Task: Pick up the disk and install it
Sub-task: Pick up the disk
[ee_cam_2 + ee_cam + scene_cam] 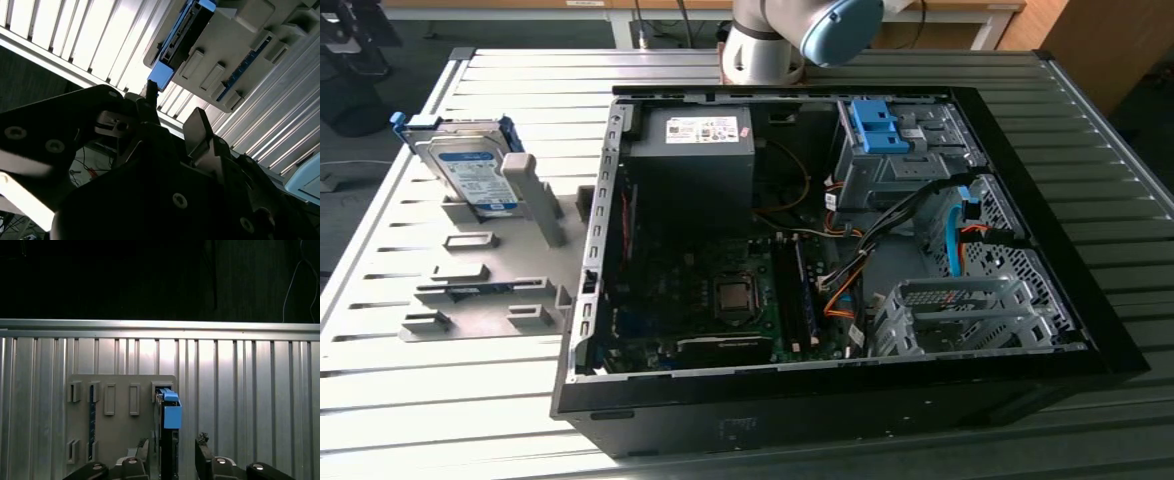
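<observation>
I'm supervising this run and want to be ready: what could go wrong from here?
The disk stands on edge in its holder; if the open gripper closes off-centre, it might tilt or jam. Loose cables cross the case beside the drive bays, so the disk could snag there.

Cropped: arm (pixel 781 35), running off the exterior view's upper edge, most links being cut away. Hidden: disk (pixel 467 165), lower corner sitting behind the grey holder's post (pixel 536 198); in the first wrist view the disk (pixel 170 415) is passing out of frame at its near end, alongside the gripper (pixel 172 444), whose body is being cropped.
</observation>
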`<state>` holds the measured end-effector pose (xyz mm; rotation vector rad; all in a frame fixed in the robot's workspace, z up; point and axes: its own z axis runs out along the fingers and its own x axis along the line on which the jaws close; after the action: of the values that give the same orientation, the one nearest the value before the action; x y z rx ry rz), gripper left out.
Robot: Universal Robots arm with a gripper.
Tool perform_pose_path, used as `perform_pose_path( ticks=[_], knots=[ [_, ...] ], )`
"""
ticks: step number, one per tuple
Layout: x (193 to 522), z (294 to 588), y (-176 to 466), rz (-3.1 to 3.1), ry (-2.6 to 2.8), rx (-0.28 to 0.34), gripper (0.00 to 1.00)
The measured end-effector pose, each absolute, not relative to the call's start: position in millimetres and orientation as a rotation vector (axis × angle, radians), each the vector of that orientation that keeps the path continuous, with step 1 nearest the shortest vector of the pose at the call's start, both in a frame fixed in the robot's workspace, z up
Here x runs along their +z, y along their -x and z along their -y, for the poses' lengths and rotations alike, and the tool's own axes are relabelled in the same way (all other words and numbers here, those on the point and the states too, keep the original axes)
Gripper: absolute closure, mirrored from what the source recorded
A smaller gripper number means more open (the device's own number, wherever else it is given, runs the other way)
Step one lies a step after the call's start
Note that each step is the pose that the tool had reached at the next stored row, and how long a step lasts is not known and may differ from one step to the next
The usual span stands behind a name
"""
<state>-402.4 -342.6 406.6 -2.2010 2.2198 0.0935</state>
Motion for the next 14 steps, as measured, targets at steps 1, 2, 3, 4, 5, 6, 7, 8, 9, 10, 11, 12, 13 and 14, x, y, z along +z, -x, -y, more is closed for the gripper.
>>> perform_pose_path(
  ticks=[1,2,3,4,5,6,7,8,9,10,11,12,13,14],
  knots=[
    [406.6,342.6,402.4,-2.220,2.201,0.093,0.47],
    [406.6,342.6,402.4,-2.220,2.201,0.093,0.47],
    [406.6,342.6,402.4,-2.219,2.201,0.093,0.47],
    [406.6,342.6,402.4,-2.219,2.201,0.093,0.41],
    [406.6,342.6,402.4,-2.219,2.201,0.094,0.41],
    [406.6,342.6,402.4,-2.219,2.202,0.093,0.41],
    [406.6,342.6,402.4,-2.219,2.202,0.094,0.41],
    [406.6,342.6,402.4,-2.219,2.202,0.093,0.41],
    [406.6,342.6,402.4,-2.219,2.202,0.093,0.41],
    [406.6,342.6,402.4,-2.219,2.202,0.093,0.41],
    [406.6,342.6,402.4,-2.218,2.203,0.094,0.41],
    [406.6,342.6,402.4,-2.218,2.203,0.094,0.41],
    [406.6,342.6,402.4,-2.218,2.203,0.093,0.41],
    [406.6,342.6,402.4,-2.218,2.203,0.093,0.41]
  ],
)
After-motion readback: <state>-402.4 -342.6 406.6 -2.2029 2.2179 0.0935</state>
